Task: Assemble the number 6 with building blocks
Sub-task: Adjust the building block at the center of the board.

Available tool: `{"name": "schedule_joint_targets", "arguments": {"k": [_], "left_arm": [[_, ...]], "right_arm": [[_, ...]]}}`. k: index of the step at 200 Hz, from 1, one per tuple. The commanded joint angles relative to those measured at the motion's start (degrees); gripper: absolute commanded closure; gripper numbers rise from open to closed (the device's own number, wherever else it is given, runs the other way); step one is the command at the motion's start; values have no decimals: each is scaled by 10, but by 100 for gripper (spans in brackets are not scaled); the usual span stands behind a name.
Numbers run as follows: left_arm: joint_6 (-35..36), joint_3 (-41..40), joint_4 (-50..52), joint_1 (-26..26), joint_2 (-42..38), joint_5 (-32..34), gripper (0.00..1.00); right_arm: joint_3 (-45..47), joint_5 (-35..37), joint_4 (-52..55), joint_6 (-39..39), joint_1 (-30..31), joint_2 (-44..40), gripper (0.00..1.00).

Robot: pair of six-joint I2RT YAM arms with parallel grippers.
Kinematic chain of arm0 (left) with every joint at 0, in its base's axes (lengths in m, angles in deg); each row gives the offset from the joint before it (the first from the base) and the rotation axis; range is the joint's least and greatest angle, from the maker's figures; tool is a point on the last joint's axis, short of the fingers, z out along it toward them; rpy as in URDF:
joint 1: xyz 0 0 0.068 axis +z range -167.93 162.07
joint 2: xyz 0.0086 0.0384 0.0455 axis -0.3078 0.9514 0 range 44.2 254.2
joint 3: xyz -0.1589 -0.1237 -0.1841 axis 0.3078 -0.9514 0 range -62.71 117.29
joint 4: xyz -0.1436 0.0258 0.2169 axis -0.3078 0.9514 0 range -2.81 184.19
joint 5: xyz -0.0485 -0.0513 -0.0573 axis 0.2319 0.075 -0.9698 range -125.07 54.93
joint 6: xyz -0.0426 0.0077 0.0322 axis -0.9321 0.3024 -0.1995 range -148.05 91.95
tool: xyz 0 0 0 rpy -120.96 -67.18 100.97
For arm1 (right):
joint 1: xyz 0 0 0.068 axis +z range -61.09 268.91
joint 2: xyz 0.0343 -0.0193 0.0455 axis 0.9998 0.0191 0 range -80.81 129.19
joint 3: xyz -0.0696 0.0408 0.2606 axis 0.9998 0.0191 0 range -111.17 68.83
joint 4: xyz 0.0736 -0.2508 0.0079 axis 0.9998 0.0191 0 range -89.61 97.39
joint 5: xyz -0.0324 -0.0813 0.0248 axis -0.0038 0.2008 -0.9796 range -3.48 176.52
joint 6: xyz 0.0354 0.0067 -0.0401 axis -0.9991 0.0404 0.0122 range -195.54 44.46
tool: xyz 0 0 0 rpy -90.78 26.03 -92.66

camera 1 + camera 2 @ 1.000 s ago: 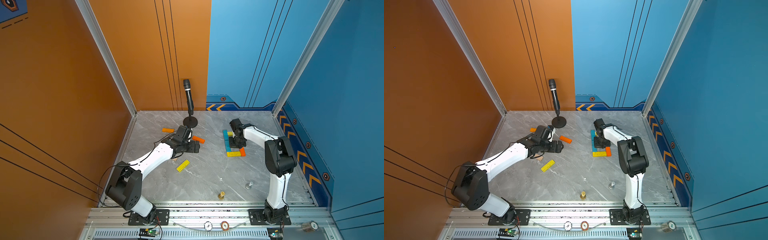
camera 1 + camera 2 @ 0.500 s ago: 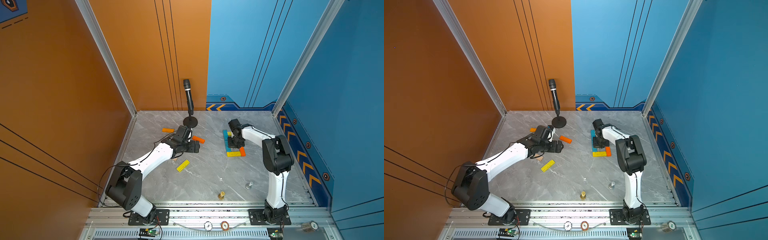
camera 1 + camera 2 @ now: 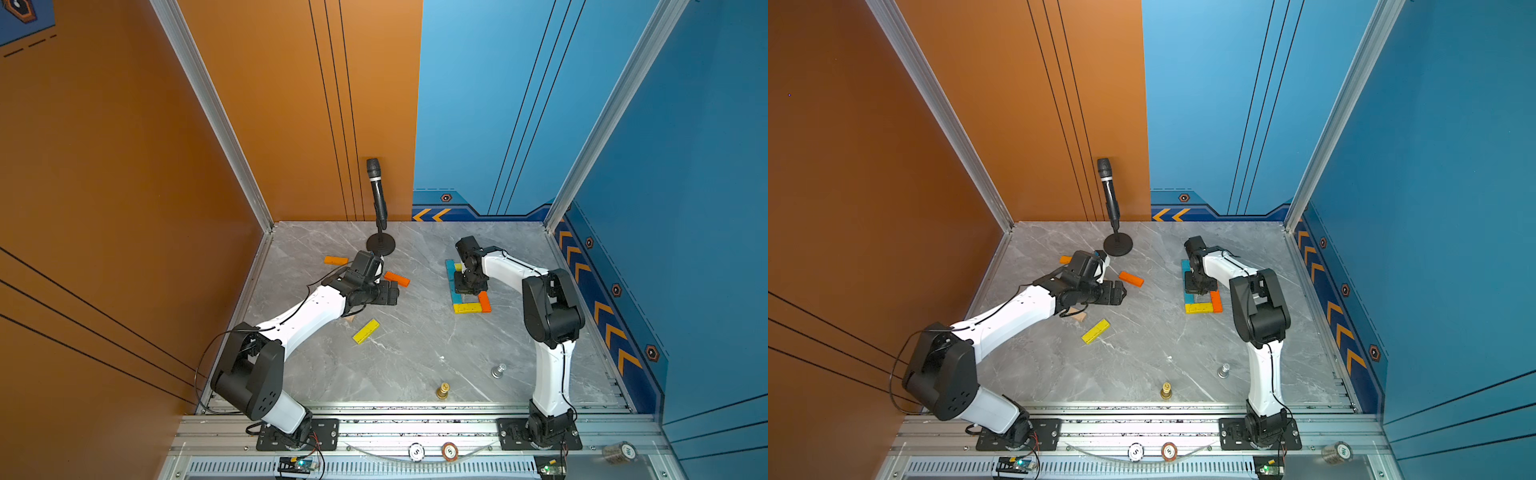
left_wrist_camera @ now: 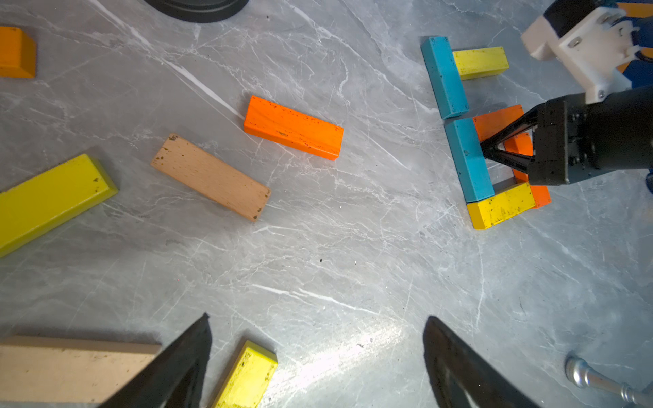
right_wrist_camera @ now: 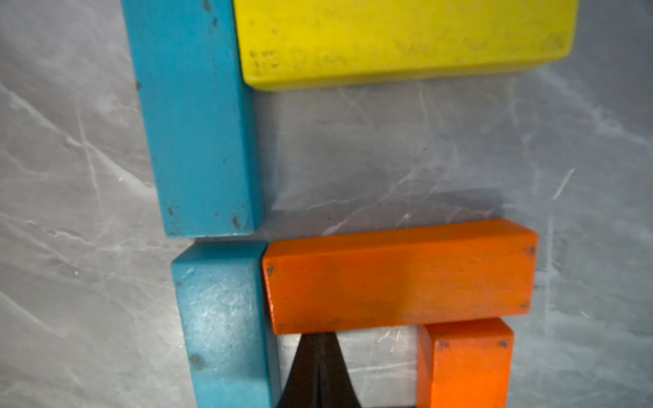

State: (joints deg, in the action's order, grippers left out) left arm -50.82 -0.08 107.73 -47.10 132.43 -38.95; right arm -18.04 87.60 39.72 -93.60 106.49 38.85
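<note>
On the right of the marble floor lies a figure of building blocks: two blue bars (image 5: 198, 123) end to end, a yellow bar (image 5: 403, 39) at the top, an orange middle bar (image 5: 399, 275), an orange side bar (image 3: 484, 301) and a yellow bottom bar (image 3: 467, 308). My right gripper (image 5: 319, 339) is shut, holding nothing, with its tips inside the lower loop against the orange middle bar. My left gripper (image 4: 318, 318) hangs open over bare floor, among loose blocks: an orange one (image 4: 293, 127), a tan one (image 4: 211, 176) and a yellow one (image 4: 247, 374).
A microphone on a round stand (image 3: 377, 195) rises at the back centre. A gold chess piece (image 3: 443, 390) and a silver one (image 3: 498, 370) stand near the front edge. Another orange block (image 3: 336, 260) lies behind my left arm. Walls enclose three sides.
My right arm's elbow has swung slightly to the left while its gripper stays at the figure. The left arm and the blocks have not moved.
</note>
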Motion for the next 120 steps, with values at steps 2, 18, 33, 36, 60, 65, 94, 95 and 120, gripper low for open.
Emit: {"name": "schedule_joint_targets", "arguments": {"k": [2, 18, 33, 36, 60, 65, 94, 95, 120], "left_arm": [[3, -7, -1, 4, 2, -10, 6], [3, -8, -1, 4, 1, -10, 6], [3, -8, 0, 4, 1, -10, 6], [2, -9, -1, 4, 1, -10, 6], [3, -10, -1, 5, 0, -10, 6], [3, -9, -1, 5, 1, -11, 6], [3, -8, -1, 5, -2, -11, 6], [3, -8, -1, 5, -3, -10, 6], [4, -1, 6, 6, -7, -8, 6]], "right_arm": [[-5, -11, 3, -6, 4, 24, 100], [-8, -11, 5, -6, 4, 26, 100], [-8, -11, 5, -6, 4, 25, 100], [-9, -11, 5, -6, 5, 25, 100], [-12, -11, 7, -5, 6, 23, 100], [-13, -12, 7, -5, 6, 23, 100], [-21, -13, 15, -2, 7, 9, 100], [-21, -13, 15, -2, 7, 8, 100], [-40, -16, 29, 3, 6, -34, 96]]}}
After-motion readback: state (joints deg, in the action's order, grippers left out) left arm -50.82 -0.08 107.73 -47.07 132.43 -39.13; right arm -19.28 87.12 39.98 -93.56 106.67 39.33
